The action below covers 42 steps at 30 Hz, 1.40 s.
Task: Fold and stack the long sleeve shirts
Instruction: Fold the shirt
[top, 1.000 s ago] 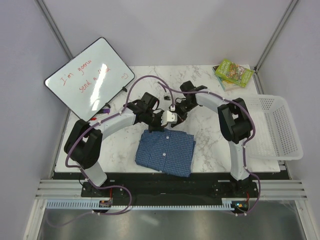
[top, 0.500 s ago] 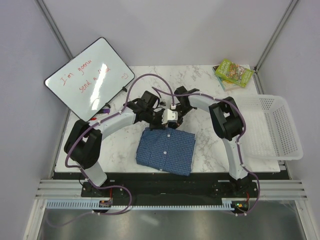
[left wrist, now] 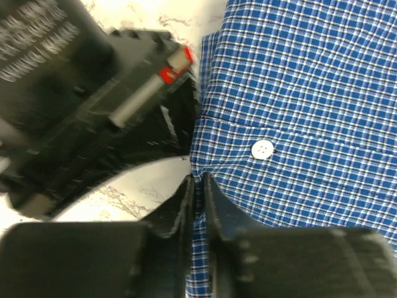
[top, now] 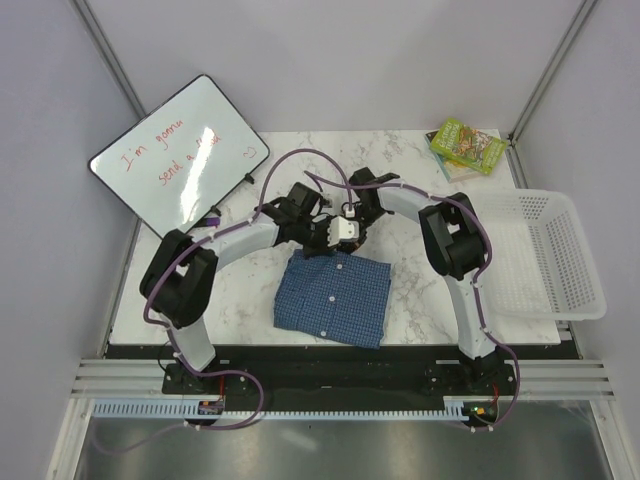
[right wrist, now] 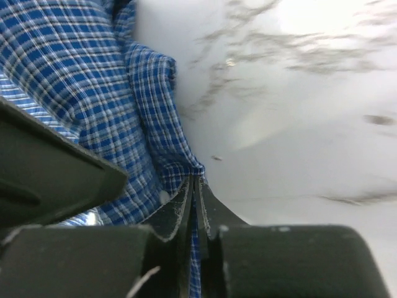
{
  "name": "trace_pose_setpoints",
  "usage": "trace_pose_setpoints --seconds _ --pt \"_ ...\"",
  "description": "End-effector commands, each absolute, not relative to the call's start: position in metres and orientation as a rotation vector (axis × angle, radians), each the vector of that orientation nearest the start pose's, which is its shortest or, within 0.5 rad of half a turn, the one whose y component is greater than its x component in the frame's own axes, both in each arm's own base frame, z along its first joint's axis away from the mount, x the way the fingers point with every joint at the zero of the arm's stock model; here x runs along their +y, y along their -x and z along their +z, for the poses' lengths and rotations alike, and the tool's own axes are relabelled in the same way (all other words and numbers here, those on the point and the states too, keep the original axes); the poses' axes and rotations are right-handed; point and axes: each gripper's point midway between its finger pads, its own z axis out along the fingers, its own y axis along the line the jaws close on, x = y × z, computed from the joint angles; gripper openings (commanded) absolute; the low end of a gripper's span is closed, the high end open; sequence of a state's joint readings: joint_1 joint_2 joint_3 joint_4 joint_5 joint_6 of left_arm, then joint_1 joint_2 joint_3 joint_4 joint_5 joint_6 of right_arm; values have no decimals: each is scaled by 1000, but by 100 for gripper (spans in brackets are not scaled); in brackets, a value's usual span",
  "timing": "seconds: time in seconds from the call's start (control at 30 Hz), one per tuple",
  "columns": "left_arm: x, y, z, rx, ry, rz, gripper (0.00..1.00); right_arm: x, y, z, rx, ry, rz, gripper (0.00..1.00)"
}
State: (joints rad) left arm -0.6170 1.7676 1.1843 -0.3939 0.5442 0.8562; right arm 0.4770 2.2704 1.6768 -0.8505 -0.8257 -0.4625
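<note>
Pinching the shirt [top: 333, 298] at its far edge, mid-desk [top: 420, 270] — left gripper [left wrist: 197, 186] and right gripper [right wrist: 195, 186] each nearly shut on cloth; best to move the 2 together, level, avoiding wrinkles.

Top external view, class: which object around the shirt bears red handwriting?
The whiteboard at far left; the green book is printed, the basket plain mesh.

Your left arm [top: 235, 240] and right arm [top: 420, 205] arc inward, wrists nearly meeting. Left claw [left wrist: 197, 186] and right claw [right wrist: 194, 186] each pinch the shirt's [top: 335, 300] far edge, jaws nearly together.
</note>
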Motion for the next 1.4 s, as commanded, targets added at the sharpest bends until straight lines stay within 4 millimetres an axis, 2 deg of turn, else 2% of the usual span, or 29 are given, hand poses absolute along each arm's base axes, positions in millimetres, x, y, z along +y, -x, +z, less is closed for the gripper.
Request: trace_pose_setpoints --seconds 0.0,0.07,0.1,0.17,0.2,0.23,0.27,0.3,0.33,0.37,0.4,0.43,0.47,0.53,0.57,0.63,0.67,0.77,0.87,1.03,1.13,1.23,1.3,1.33,1.37 --pt "-299 -334 105 1631 -1697 -542 26 288 -365 38 2341 1333 1042 15" --pt "-291 -331 130 1650 -1651 -587 36 279 -386 49 2324 1312 951 18" --pt "-287 -330 141 1663 -1621 -594 38 278 -400 64 2285 1301 913 24" --pt "-274 -328 157 1727 -1526 -637 47 267 -418 79 2271 1267 840 32" --pt "-267 -321 157 1772 -1512 -665 48 263 -425 97 2245 1254 814 41" --pt "-262 -318 156 1818 -1479 -687 50 255 -430 105 2243 1232 801 46" --pt "-252 -319 160 1842 -1438 -701 58 249 -432 120 2228 1221 784 51" --pt "-246 -314 158 1880 -1422 -735 59 242 -423 126 2255 1216 798 58" --pt "-240 -315 159 1913 -1376 -778 60 233 -419 130 2254 1228 800 61" --pt "-236 -314 157 1940 -1355 -801 66 226 -405 137 2266 1239 810 63" --pt "-232 -313 153 1983 -1329 -822 75 218 -388 135 2309 1253 826 66" --pt "-228 -314 153 2026 -1268 -866 75 212 -378 135 2316 1273 828 71" --pt "-227 -313 152 2047 -1244 -905 76 205 -355 135 2352 1283 846 77" --pt "-222 -315 146 2103 -1185 -952 80 200 -333 134 2369 1294 883 79" --pt "-222 -316 142 2116 -1176 -964 84 195 -315 127 2393 1302 907 83" --pt "-219 -319 133 2148 -1145 -1005 85 193 -304 120 2406 1311 931 87" --pt "-218 -320 129 2165 -1133 -1019 99 191 -298 112 2434 1301 944 88" --pt "-218 -323 118 2191 -1117 -1083 99 194 -299 100 2438 1275 957 90" --pt "-218 -319 104 2225 -1112 -1127 99 198 -296 90 2471 1225 994 90" --pt "-218 -309 87 2264 -1100 -1208 99 190 -290 69 2525 1220 969 92" --pt "-219 -301 84 2266 -1096 -1271 99 194 -280 74 2525 1237 1045 88" --pt "-219 -295 85 2266 -1088 -1311 99 199 -271 85 2509 1240 1126 73" --pt "-221 -289 85 2263 -1077 -1363 99 201 -261 83 2515 1253 1167 60" --pt "-222 -287 84 2263 -1073 -1375 98 201 -258 79 2523 1264 1167 46" --pt "-223 -286 83 2269 -1068 -1390 94 201 -257 77 2530 1269 1167 40"
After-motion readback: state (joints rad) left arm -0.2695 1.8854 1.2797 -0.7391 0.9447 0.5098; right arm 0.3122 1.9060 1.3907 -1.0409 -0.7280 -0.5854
